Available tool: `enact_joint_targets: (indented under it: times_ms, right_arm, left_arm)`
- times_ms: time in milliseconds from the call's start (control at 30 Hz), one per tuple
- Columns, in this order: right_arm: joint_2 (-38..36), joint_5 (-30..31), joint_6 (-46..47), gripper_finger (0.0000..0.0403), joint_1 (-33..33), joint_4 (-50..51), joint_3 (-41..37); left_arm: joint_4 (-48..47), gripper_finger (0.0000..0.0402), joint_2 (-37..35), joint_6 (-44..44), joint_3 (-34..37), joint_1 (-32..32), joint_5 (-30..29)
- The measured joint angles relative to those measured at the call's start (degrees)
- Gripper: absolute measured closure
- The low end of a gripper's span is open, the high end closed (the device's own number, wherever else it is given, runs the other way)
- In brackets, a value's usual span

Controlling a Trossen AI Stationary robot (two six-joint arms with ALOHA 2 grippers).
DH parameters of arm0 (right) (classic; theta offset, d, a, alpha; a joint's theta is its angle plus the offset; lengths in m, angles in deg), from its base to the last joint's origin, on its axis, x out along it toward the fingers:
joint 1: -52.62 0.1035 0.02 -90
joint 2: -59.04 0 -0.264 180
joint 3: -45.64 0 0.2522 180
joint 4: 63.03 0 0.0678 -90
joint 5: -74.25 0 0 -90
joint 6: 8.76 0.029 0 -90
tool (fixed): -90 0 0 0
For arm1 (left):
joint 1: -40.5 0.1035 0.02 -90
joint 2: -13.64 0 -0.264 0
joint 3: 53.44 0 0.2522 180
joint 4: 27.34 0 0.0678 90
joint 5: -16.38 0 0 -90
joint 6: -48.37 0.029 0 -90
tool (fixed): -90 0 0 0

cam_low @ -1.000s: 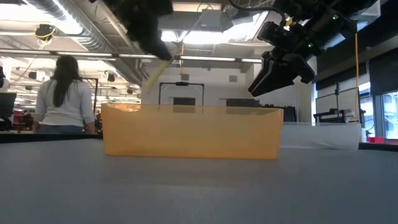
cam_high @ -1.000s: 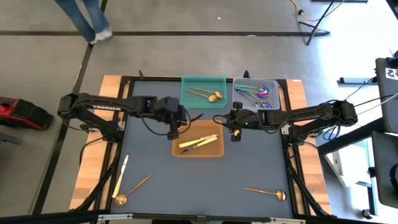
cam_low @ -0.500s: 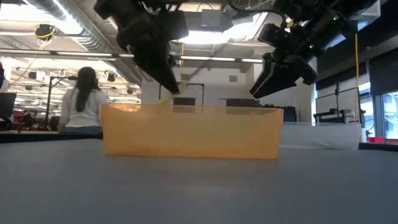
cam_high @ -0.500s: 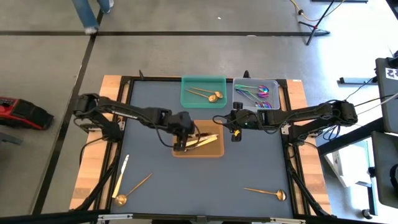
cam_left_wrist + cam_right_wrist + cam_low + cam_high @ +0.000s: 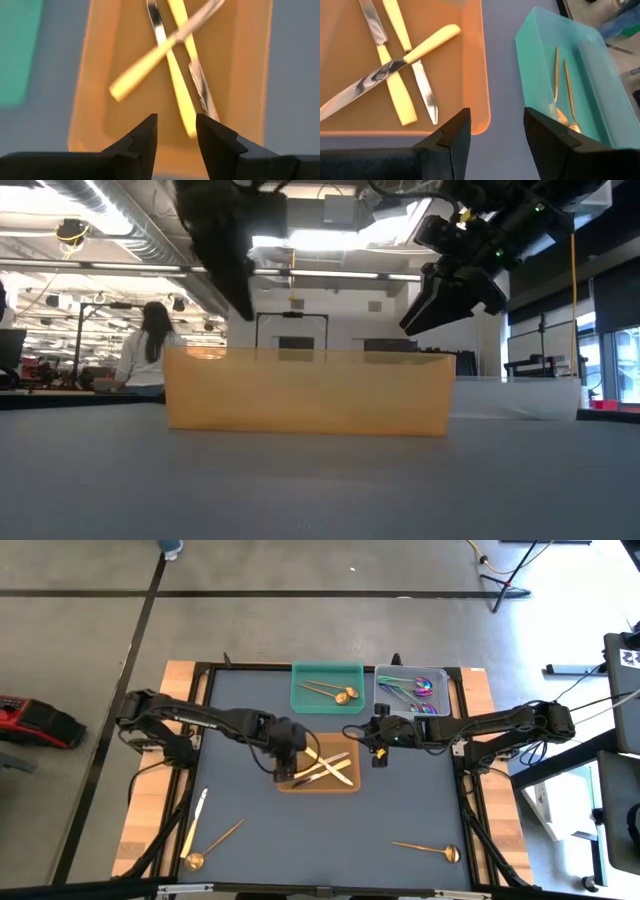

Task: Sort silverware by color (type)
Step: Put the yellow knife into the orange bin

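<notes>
I see my left gripper [image 5: 282, 776] spread empty above the orange rectangular tray [image 5: 340, 786] holding cream-handled knives [image 5: 322, 769]; right gripper [image 5: 379, 759] spread too

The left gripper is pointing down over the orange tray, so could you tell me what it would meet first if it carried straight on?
Most likely the cream-handled knives lying crossed in the orange tray. The left gripper is open and empty just above them, though depth is hard to judge.
</notes>
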Motion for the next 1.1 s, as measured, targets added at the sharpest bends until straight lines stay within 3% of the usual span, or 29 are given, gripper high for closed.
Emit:
enact_joint_targets:
  times_ms: [167,400,933,1100]
  right_arm:
    - [0.0,0.0,-0.01,0.0231,0.0,-1.29,0.0]
    - [0.0,-0.27,0.46,0.0231,0.0,-1.57,0.0]
    - [0.0,-12.81,5.7,0.0231,0.04,1.94,0.0]
    - [0.0,-15.5,8.18,0.0231,2.23,4.59,-0.16]
  left_arm:
    - [-9.82,0.0273,-2.26,-11.94,-0.7,-3.99,-0.3]
    - [-22.95,0.0273,-2.94,-35.68,-0.42,-14.43,-5.63]
    - [-24.6,0.0273,-1.45,-93.1,-0.39,-41.77,-1.92]
    - [-26.23,0.0273,0.87,-106.33,-0.39,-49.01,1.56]
